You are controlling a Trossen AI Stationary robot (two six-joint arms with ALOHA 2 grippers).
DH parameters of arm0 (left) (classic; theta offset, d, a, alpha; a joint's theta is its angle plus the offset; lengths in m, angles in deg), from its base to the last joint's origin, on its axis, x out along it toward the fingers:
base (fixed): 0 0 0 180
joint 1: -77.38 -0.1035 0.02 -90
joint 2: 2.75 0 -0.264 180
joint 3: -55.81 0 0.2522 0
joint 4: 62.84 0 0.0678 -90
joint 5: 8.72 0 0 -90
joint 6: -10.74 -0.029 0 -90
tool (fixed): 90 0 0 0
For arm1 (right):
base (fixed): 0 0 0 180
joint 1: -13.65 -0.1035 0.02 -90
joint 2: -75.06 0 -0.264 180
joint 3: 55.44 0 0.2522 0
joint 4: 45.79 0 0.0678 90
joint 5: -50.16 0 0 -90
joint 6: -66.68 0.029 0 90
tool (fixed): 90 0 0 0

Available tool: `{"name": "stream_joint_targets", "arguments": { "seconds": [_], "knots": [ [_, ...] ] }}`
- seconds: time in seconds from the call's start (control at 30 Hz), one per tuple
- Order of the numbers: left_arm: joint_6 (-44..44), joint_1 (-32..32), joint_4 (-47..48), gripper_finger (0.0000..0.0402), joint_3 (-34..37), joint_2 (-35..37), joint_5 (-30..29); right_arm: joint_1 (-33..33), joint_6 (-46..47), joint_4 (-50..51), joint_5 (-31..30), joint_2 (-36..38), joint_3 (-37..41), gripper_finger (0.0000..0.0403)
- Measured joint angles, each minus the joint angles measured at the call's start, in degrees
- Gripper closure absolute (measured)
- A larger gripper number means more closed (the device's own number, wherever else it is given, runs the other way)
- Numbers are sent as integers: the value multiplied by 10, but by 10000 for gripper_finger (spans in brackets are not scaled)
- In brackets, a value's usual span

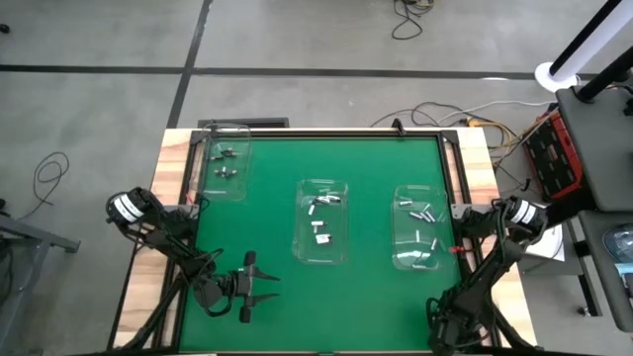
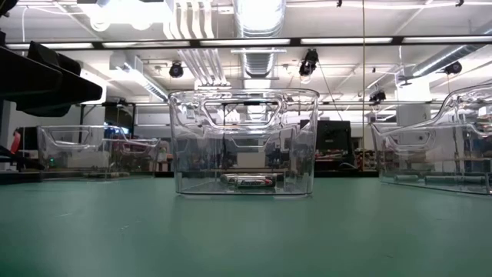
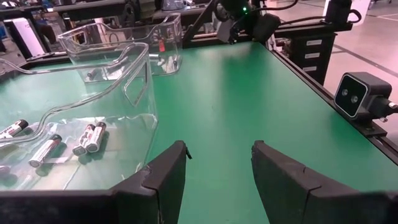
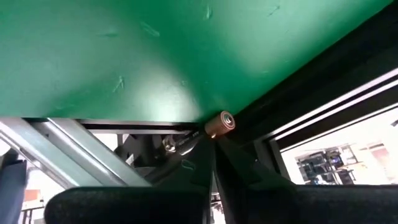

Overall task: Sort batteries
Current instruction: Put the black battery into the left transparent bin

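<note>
Batteries (image 1: 321, 220): you have them spread across three clear bins on the green surface (image 1: 267, 168), a few in the far-left bin (image 1: 226, 158), more in the middle bin (image 1: 323, 222) and the right bin (image 1: 419, 227), which suggests sorting by length.

Left gripper (image 1: 259, 287): near edge, beside the middle bin, jaws open and empty, probably poised for a pick.

Right gripper (image 4: 214, 132): parked low at the near-right corner, jaws closed and empty, one copper-ended battery (image 4: 219, 123) by the fingertips.

Only your right wrist view shows that cell; overhead, the arm hides it. Your left wrist view resolves individual cells.
</note>
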Motion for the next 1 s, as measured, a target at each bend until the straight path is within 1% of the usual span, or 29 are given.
{"name": "stream_joint_targets", "arguments": {
  "seconds": [0.27, 0.4, 0.43, 0.5, 0.6, 0.7, 0.8, 0.87, 0.93, 1.0],
  "knots": [
    [0, 0, 2, 239, 0, 0, 0, 1, -13, 45, 3, 0, 1, 393],
    [0, 0, 2, 239, 0, 0, 0, 13, -60, 122, -6, 2, -12, 393],
    [0, 0, 2, 239, 0, 0, 0, 17, -81, 147, -18, 2, -22, 393],
    [0, 0, 2, 239, 0, 0, 0, 26, -115, 193, -61, 7, -42, 393],
    [-1, 0, 2, 239, 0, 0, 0, 30, -102, 233, -140, 12, -66, 393],
    [-1, 0, 2, 239, 0, 0, 0, 14, -72, 249, -192, 14, -88, 393],
    [-3, 0, 2, 239, 0, 0, 0, -3, -57, 275, -200, 17, -116, 393],
    [-5, -1, 2, 239, 0, 0, 0, -8, -50, 303, -212, 6, -131, 393],
    [-10, -1, 0, 239, 0, 0, 0, -6, -54, 338, -240, 3, -150, 393],
    [-14, -1, -1, 239, 0, 0, 0, 5, -70, 370, -252, 3, -170, 393]
  ]
}}
